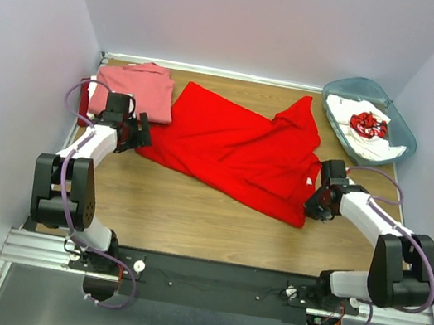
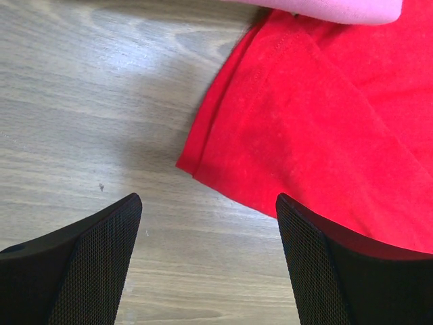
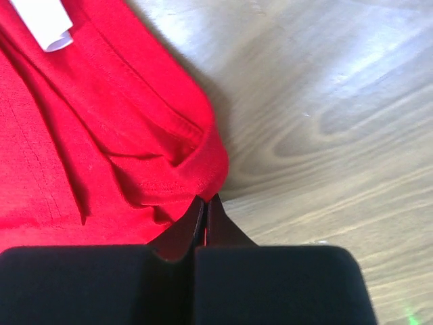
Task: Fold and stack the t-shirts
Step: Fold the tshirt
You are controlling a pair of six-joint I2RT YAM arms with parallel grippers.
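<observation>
The plain bright red cloth t-shirt (image 1: 236, 149) lay spread and rumpled across the middle of the wooden table (image 1: 190, 217). It looked light and floppy, so I'd pinch it at the hems or corners, since it'd sag anywhere else. The right gripper (image 3: 205, 202) was clamped shut, tips against a bunched fold near the small white neck label (image 3: 44, 24). I couldn't tell if any cloth got caught. The left gripper (image 2: 208, 203) hung wide open, with the shirt's hem corner just ahead.

The left gripper (image 2: 208, 203) spreads wide at 6 o'clock over a wooden table (image 2: 88, 101); bright red t-shirt (image 2: 325, 135) fills 3 o'clock, salmon-pink t-shirt (image 2: 338, 8) at 1 o'clock.
</observation>
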